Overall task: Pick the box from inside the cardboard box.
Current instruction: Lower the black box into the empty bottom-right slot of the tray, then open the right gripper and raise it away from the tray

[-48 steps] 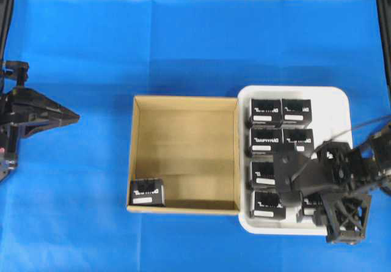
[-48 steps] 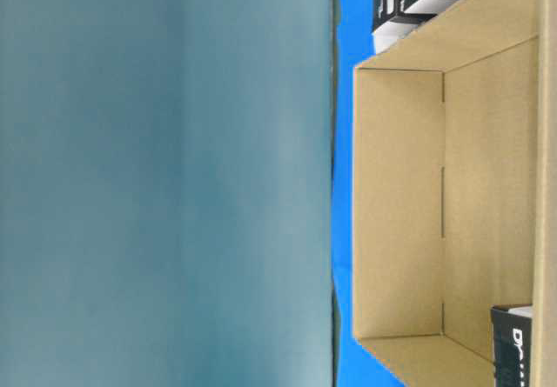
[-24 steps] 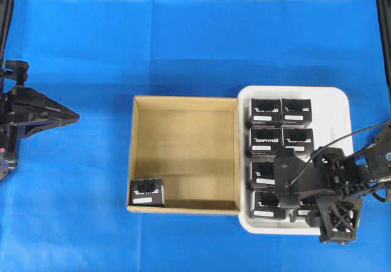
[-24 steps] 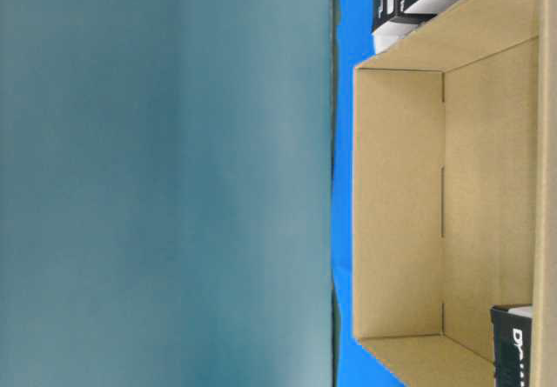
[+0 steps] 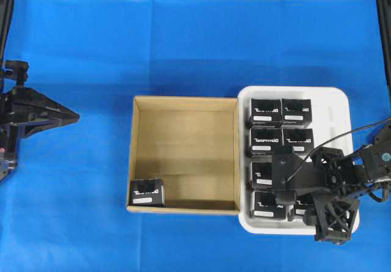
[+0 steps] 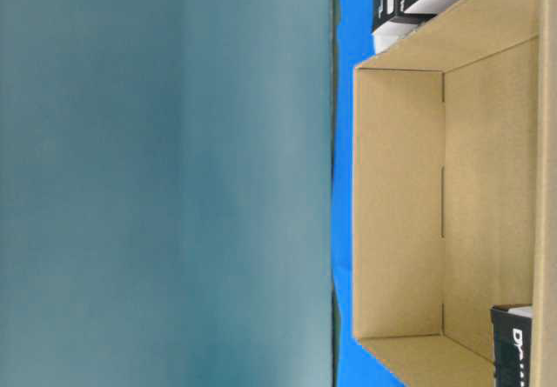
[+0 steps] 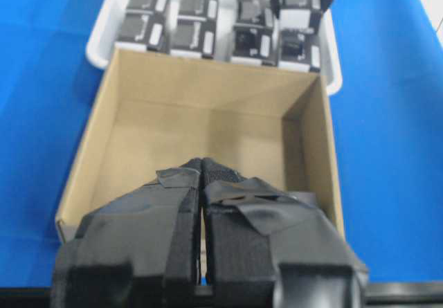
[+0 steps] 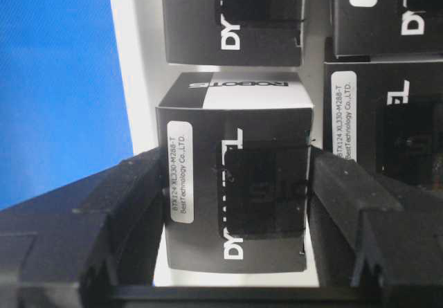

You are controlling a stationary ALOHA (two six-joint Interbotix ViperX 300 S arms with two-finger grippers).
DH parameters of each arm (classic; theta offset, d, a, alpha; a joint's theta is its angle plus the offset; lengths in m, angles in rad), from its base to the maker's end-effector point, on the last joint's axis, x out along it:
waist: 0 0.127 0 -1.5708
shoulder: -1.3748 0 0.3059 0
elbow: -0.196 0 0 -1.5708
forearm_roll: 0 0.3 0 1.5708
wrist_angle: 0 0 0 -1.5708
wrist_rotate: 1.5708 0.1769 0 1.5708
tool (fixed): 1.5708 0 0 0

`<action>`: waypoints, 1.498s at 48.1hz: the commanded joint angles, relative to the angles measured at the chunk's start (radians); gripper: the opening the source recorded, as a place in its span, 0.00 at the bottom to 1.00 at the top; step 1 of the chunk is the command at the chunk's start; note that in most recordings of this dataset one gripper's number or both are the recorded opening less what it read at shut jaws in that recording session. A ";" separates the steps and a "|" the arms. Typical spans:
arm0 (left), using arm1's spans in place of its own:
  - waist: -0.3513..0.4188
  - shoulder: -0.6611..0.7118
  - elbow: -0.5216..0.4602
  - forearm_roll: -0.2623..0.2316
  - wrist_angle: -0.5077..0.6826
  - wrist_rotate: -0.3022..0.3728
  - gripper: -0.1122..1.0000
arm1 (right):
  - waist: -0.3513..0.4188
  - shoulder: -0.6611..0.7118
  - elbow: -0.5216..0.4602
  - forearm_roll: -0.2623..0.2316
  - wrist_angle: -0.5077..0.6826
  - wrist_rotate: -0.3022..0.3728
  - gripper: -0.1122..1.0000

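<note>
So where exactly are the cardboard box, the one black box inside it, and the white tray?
cardboard box (image 5: 183, 137): overhead view, bare tan floor.
black box (image 5: 146, 192): overhead view, its top, in the near-left corner.
white tray (image 5: 335, 110): overhead view, bare floor near the far-right corner.

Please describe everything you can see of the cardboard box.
The cardboard box is brown corrugated card, square, shallow and open on top, with plain tan walls and floor. It lies flat on the blue cloth, its right wall beside the white tray. One small black box with a white label stands in its near left corner. No gripper touches it.
</note>
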 commanded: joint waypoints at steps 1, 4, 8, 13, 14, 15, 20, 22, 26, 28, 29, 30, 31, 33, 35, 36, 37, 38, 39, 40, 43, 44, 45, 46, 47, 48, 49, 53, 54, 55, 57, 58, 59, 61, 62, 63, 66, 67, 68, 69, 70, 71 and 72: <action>0.002 0.003 -0.025 0.002 -0.006 0.000 0.06 | -0.003 0.003 -0.005 -0.003 -0.006 0.008 0.65; 0.002 0.005 -0.025 0.002 -0.006 0.000 0.06 | -0.003 0.003 -0.003 -0.003 -0.006 0.011 0.65; 0.002 0.005 -0.025 0.002 -0.005 0.000 0.06 | -0.003 0.003 -0.005 -0.003 -0.011 0.009 0.65; 0.002 0.003 -0.025 0.002 -0.006 0.000 0.06 | -0.002 0.003 -0.003 -0.003 -0.028 0.008 0.66; 0.002 0.003 -0.026 0.002 -0.005 0.000 0.06 | -0.002 0.005 -0.005 -0.003 -0.031 0.008 0.66; 0.002 0.005 -0.026 0.002 -0.005 0.000 0.06 | -0.002 0.003 -0.003 -0.003 -0.031 0.008 0.67; 0.002 0.005 -0.025 0.002 -0.005 0.000 0.06 | -0.003 0.003 -0.005 -0.002 -0.032 0.011 0.82; 0.002 0.003 -0.026 0.002 -0.006 0.000 0.06 | -0.003 0.003 -0.006 -0.003 -0.032 0.012 0.86; 0.002 0.003 -0.028 0.002 -0.005 -0.002 0.06 | -0.003 0.005 -0.009 -0.003 -0.031 0.012 0.90; 0.002 0.003 -0.029 0.002 -0.005 -0.002 0.06 | -0.003 0.003 -0.011 -0.003 -0.032 0.012 0.91; 0.002 0.003 -0.029 0.002 -0.005 -0.002 0.06 | -0.003 0.003 -0.011 -0.003 -0.032 0.012 0.91; 0.002 0.003 -0.029 0.002 -0.005 -0.002 0.06 | -0.002 0.003 -0.011 -0.003 -0.031 0.012 0.91; 0.002 0.005 -0.029 0.002 -0.005 -0.002 0.06 | -0.003 0.003 -0.011 -0.003 -0.031 0.012 0.91; 0.002 0.003 -0.029 0.002 -0.005 -0.002 0.06 | -0.003 0.003 -0.014 -0.003 -0.029 0.012 0.91; 0.002 0.005 -0.028 0.002 -0.005 -0.002 0.06 | -0.002 0.000 -0.017 -0.003 -0.028 0.012 0.91; 0.002 0.005 -0.029 0.002 -0.005 -0.002 0.06 | -0.003 -0.002 -0.018 -0.003 -0.028 0.012 0.91; 0.002 0.005 -0.029 0.002 -0.005 -0.002 0.06 | -0.002 -0.003 -0.020 -0.003 -0.026 0.012 0.91; 0.002 0.005 -0.029 0.002 -0.005 -0.002 0.06 | -0.003 -0.005 -0.020 -0.003 -0.026 0.012 0.91; 0.002 0.005 -0.029 0.002 -0.005 -0.002 0.06 | -0.003 -0.006 -0.021 -0.003 -0.026 0.012 0.91; 0.002 0.005 -0.029 0.002 -0.005 -0.002 0.06 | -0.003 -0.009 -0.023 -0.002 -0.025 0.012 0.91; 0.002 0.005 -0.029 0.002 -0.005 -0.002 0.06 | -0.003 -0.017 -0.034 -0.002 -0.020 0.014 0.91; 0.002 0.005 -0.029 0.002 -0.005 -0.002 0.06 | -0.003 -0.021 -0.037 -0.002 -0.018 0.015 0.91; 0.002 0.005 -0.029 0.002 -0.005 -0.002 0.06 | -0.003 -0.026 -0.041 -0.002 -0.015 0.017 0.91; 0.002 0.005 -0.029 0.002 -0.005 -0.002 0.06 | -0.003 -0.031 -0.046 -0.002 -0.015 0.018 0.91; 0.002 0.005 -0.029 0.002 -0.005 -0.002 0.06 | -0.003 -0.037 -0.051 -0.002 -0.014 0.020 0.91; 0.002 0.005 -0.029 0.002 -0.005 -0.002 0.06 | -0.005 -0.043 -0.054 -0.003 -0.012 0.021 0.91; 0.000 0.003 -0.029 0.002 -0.005 -0.002 0.06 | -0.006 -0.051 -0.058 -0.002 -0.012 0.023 0.91; -0.006 0.003 -0.031 0.002 -0.005 0.000 0.06 | -0.017 -0.086 -0.071 -0.003 -0.011 0.029 0.91; -0.006 0.003 -0.031 0.002 -0.005 0.000 0.06 | -0.020 -0.095 -0.072 -0.002 -0.011 0.031 0.91; -0.006 0.003 -0.032 0.002 -0.005 0.000 0.06 | -0.023 -0.104 -0.074 -0.002 -0.011 0.031 0.91; -0.009 0.003 -0.034 0.002 -0.005 0.000 0.06 | -0.029 -0.123 -0.077 -0.002 -0.015 0.031 0.91; -0.011 0.003 -0.034 0.002 -0.005 0.000 0.06 | -0.032 -0.132 -0.078 -0.003 -0.015 0.031 0.91; -0.011 0.000 -0.034 0.002 -0.005 0.002 0.06 | -0.035 -0.141 -0.078 -0.003 -0.017 0.031 0.91; -0.012 -0.002 -0.034 0.002 -0.005 0.002 0.06 | -0.044 -0.164 -0.080 -0.002 -0.021 0.031 0.91; -0.012 -0.003 -0.034 0.002 -0.005 0.002 0.06 | -0.049 -0.173 -0.080 -0.002 -0.025 0.031 0.91; -0.012 -0.003 -0.034 0.002 -0.005 0.002 0.06 | -0.051 -0.184 -0.078 -0.003 -0.028 0.031 0.91; -0.012 -0.005 -0.034 0.002 -0.005 0.002 0.06 | -0.061 -0.213 -0.074 -0.002 -0.043 0.029 0.91; -0.012 -0.005 -0.034 0.002 -0.005 0.002 0.06 | -0.064 -0.224 -0.071 -0.002 -0.049 0.028 0.91; -0.012 -0.003 -0.032 0.002 -0.005 0.002 0.06 | -0.066 -0.235 -0.066 -0.002 -0.058 0.026 0.91; -0.012 -0.005 -0.034 0.002 -0.005 0.002 0.06 | -0.069 -0.253 -0.058 -0.003 -0.072 0.023 0.91; -0.012 -0.005 -0.034 0.002 -0.005 0.000 0.06 | -0.071 -0.264 -0.052 -0.003 -0.083 0.020 0.91; -0.012 -0.005 -0.034 0.003 -0.005 0.002 0.06 | -0.072 -0.276 -0.048 -0.003 -0.097 0.018 0.91; -0.012 -0.005 -0.034 0.002 -0.005 0.002 0.06 | -0.074 -0.287 -0.043 -0.003 -0.110 0.018 0.91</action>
